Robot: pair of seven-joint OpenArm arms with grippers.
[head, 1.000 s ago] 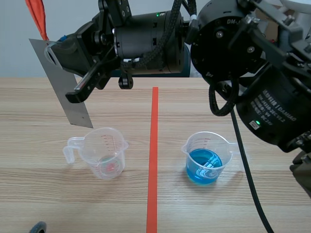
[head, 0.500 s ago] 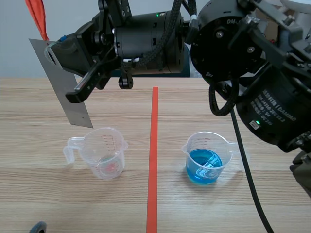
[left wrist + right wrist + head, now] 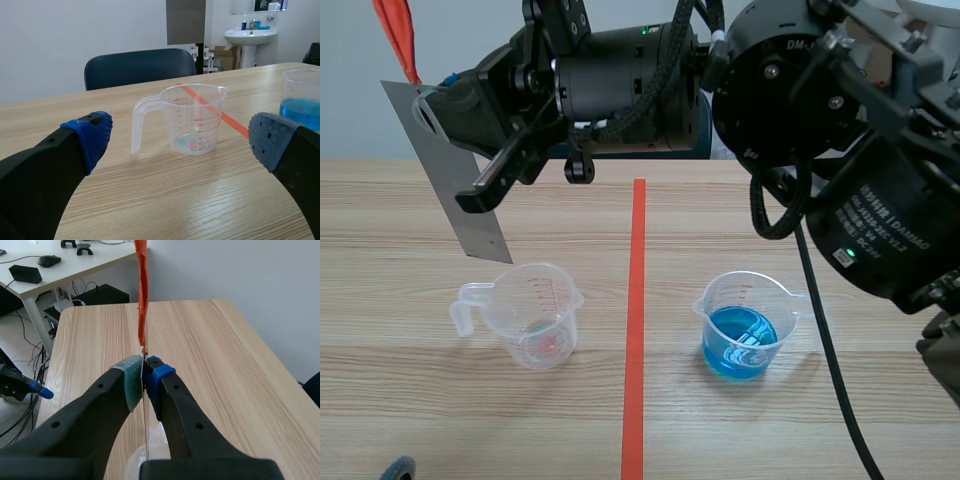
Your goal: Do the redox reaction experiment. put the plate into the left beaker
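The plate (image 3: 448, 175) is a thin grey metal sheet, hanging tilted in the air above the left beaker (image 3: 532, 315) and off toward its handle side. Its lower corner is just above the rim and not yet inside. The right gripper (image 3: 144, 380) is clamped on the plate's upper part, and its two pads press flat on either face with the sheet edge-on between them. An orange-red ribbon (image 3: 398, 35) rises from the plate's top edge. I judge the plate to be stiff, light and smooth-faced. A pinch across the faces near the top, as here, looks like the sensible hold, since it leaves the long lower end free to enter the beaker. A sheet this slick could pivot or slip in the pads if its corner catches the rim. It is also taller than the beaker, so it will likely end up leaning on the rim and could tip the light plastic cup. The left beaker is clear with red graduations, stands upright and seems nearly empty. Near it and level with it, the left gripper (image 3: 181, 137) sits low with its blue pads spread wide apart and holds nothing. Across the tape line (image 3: 636, 320) from the left beaker stands a second beaker (image 3: 745, 325) holding blue liquid. Both rest on the wooden table (image 3: 400, 400).
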